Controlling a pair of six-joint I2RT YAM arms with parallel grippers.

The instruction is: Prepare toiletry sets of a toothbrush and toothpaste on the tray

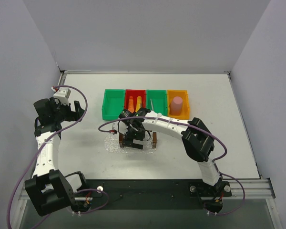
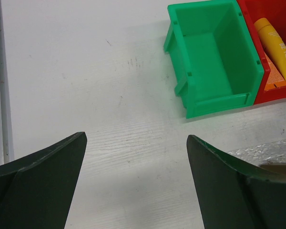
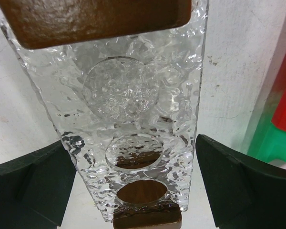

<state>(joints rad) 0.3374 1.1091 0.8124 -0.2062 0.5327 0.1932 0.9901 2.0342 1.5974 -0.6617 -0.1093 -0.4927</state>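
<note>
The clear textured tray [image 3: 133, 95] has a brown handle block at each short end and stands on the table in front of the bins; its right block [image 1: 154, 139] shows in the top view. My right gripper [image 3: 134, 140] is open, with one finger on each side of the tray's near end; it hangs over the tray [image 1: 133, 136]. An orange and a yellow-orange toothpaste tube [image 1: 135, 102] lie in the red bin [image 1: 127, 91]; the yellow one [image 2: 279, 47] also shows in the left wrist view. The toothbrush [image 1: 153, 104] lies in the second green bin. My left gripper [image 2: 136, 137] is open and empty over bare table at the left [image 1: 69, 112].
Four bins stand in a row at the back: green [image 1: 107, 104], red, green [image 1: 161, 94], and orange [image 1: 187, 102] holding a pink cup [image 1: 176, 105]. The flat clear textured tray [image 1: 113, 144] lies on the bare table. Walls enclose the table.
</note>
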